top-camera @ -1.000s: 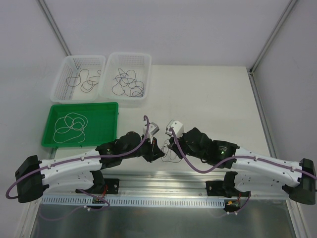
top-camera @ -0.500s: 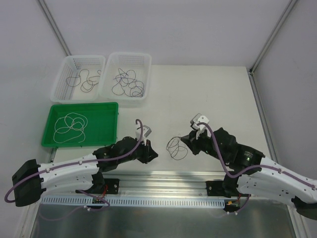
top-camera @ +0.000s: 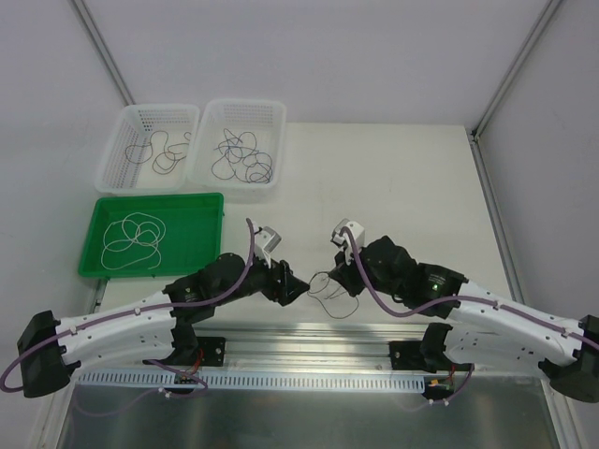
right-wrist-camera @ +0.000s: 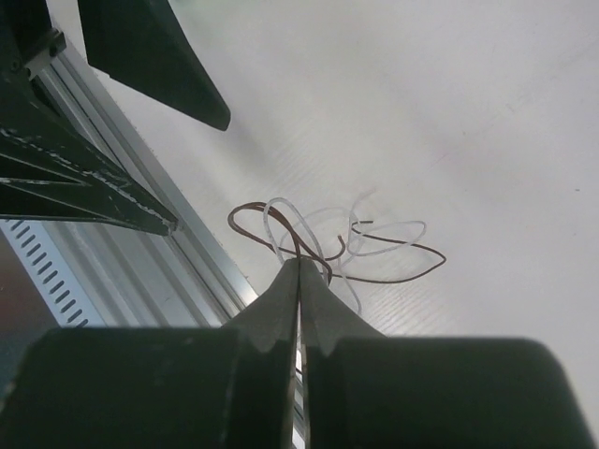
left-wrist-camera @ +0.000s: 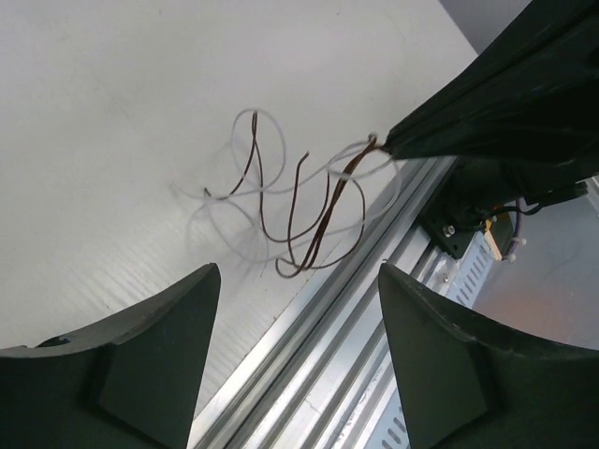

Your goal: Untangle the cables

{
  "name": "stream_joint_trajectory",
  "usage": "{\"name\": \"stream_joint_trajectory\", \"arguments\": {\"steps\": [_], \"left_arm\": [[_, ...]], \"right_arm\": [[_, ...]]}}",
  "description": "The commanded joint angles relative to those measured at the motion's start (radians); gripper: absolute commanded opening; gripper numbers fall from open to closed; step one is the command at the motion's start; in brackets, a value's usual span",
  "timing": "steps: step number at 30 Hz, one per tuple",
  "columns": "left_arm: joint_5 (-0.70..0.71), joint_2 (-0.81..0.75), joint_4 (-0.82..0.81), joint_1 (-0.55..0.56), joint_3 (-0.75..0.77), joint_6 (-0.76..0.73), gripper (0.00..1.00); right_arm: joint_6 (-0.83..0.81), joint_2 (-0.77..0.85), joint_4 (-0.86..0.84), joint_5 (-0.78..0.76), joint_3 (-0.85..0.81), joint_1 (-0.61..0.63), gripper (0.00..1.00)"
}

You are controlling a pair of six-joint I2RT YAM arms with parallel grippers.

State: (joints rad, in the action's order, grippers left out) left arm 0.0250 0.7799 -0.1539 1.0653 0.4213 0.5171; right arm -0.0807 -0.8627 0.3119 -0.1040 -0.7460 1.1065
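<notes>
White worktop point(top-camera: 393, 187) fills the overhead view. At about 10 and 11 o'clock stand two pale baskets point(top-camera: 245, 101), each holding loose dark cables point(top-camera: 239, 154). A green tray point(top-camera: 159, 197) at 9 o'clock holds a white cable point(top-camera: 134, 239).

That much looks sorted. What seems left is one small tangle point(top-camera: 328, 283) of brown and white strands at 6 o'clock, by the near edge between the arms.

The right gripper point(right-wrist-camera: 299, 267) has its jaws pressed together, pinching the tangle point(right-wrist-camera: 328, 243) at one side. The left gripper point(left-wrist-camera: 298, 271) sits close by, its jaws spread and empty.

The tangle point(left-wrist-camera: 298, 208) has no clear heading. Overhead, its loops hang from the pinch toward the near edge. The two strands are not yet parted.
</notes>
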Motion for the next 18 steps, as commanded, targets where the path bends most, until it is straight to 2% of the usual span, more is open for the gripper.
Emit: {"name": "stream_joint_trajectory", "arguments": {"steps": [1, 5, 8, 10, 18], "left_arm": [[0.003, 0.03, -0.108, -0.007, 0.066, -0.058, 0.69], [-0.023, 0.096, -0.229, -0.007, 0.068, -0.074, 0.68], [-0.054, 0.151, -0.254, -0.007, 0.092, -0.103, 0.66], [-0.066, 0.192, -0.26, -0.008, 0.115, -0.115, 0.62], [-0.128, 0.28, -0.28, -0.007, 0.136, -0.123, 0.45]], "right_arm": [[0.036, -0.031, -0.028, 0.052, -0.05, -0.004, 0.01], [0.039, -0.059, -0.057, 0.089, -0.05, -0.004, 0.01], [0.042, -0.07, -0.073, 0.096, -0.047, -0.002, 0.01], [0.044, -0.071, -0.085, 0.135, -0.044, -0.004, 0.01], [0.039, -0.033, -0.091, 0.127, -0.026, -0.002, 0.01]]}}
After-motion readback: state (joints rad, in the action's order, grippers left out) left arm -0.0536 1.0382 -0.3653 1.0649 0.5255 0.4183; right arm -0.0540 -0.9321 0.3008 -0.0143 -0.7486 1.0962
